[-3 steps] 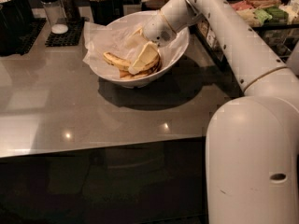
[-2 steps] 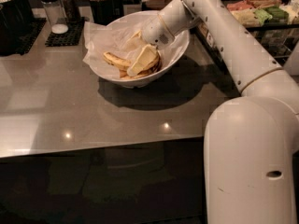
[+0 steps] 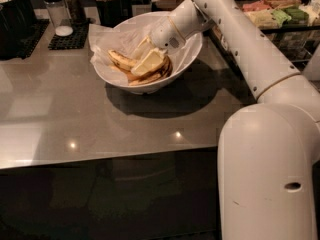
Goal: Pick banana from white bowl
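Far to the left of the white bowl, at the back of the grey countertop, stands a dark container. Closer to the bowl on that side, a black mat carries a clear shaker. Just behind the bowl's left rim is a dark cup filled with pale wooden sticks.

The bowl rests on the countertop. It is lined with crinkled white paper that juts out past its left rim. In the left half of the bowl the banana lies on the paper, yellow with dark speckles, running from the left rim towards the middle. Plainer yellow-orange bananas lie against it, along the bowl's front wall.

The gripper is down inside the bowl near its centre, in among the fruit and just right of the speckled banana. It is partly apart, but I cannot tell whether it is clamped on anything.

The white arm slants into the bowl over its right rim. To the front right of the bowl bulks the robot's white body. Behind the bowl to the right sits a tray of coloured packets.
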{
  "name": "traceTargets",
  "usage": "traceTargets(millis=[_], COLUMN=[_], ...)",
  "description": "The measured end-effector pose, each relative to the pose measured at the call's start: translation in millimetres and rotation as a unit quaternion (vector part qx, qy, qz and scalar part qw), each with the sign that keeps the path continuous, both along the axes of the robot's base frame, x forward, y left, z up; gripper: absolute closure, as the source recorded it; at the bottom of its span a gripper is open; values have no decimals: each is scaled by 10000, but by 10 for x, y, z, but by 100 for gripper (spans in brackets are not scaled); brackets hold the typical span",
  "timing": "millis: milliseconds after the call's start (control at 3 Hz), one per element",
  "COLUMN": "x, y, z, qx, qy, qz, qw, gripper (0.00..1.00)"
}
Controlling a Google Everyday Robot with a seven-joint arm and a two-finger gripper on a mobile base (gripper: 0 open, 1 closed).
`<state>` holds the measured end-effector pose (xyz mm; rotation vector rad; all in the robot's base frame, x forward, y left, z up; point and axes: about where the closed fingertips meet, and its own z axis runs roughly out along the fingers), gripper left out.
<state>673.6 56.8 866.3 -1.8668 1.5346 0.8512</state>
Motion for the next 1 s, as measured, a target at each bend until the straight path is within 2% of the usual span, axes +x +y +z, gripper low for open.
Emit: traceTargets(millis=[333,667,1000], x=[-30,-94,-290], y=[-15,-80,-285], z=[33,186,636], qx=[-6,-146,79], qy=[-15,-45,-261], qz=[-2,-47,-168], qw=[10000,9999,9995], gripper=[91,100,100])
